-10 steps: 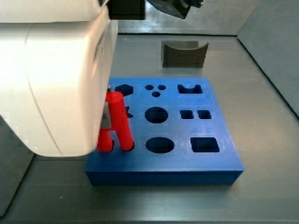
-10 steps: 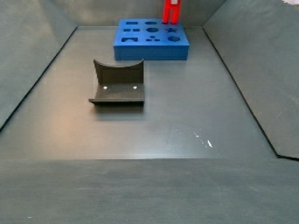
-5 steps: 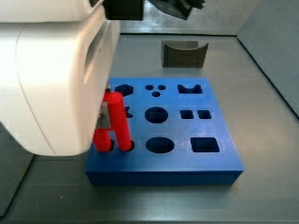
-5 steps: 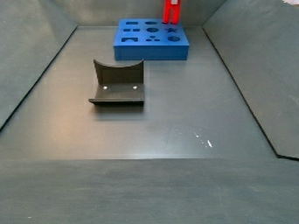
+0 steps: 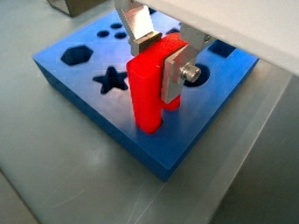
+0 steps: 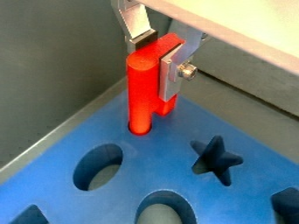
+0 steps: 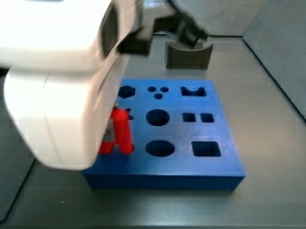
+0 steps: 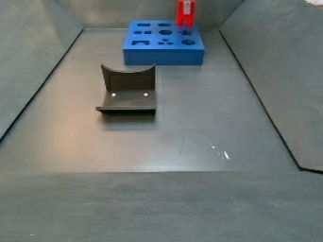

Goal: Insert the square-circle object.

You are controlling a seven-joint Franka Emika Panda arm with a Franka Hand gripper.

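Arm bulk shifted; gripper jaws clamped square-circle object, long axis upright, prongs down in blue block.

Dark curved holder on floor (well apart from blue block).

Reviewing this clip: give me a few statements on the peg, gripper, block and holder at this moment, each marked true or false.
1. The gripper is shut on the red square-circle object, holding it upright. True.
2. The peg lies flat on the floor beside the blue block. False: it stands upright, its lower end at the block's top face.
3. The dark grey curved holder stands on the floor apart from the block. True.
4. The holder has the peg resting in it. False: it is empty in a side view.
5. The block has a star-shaped hole. True.
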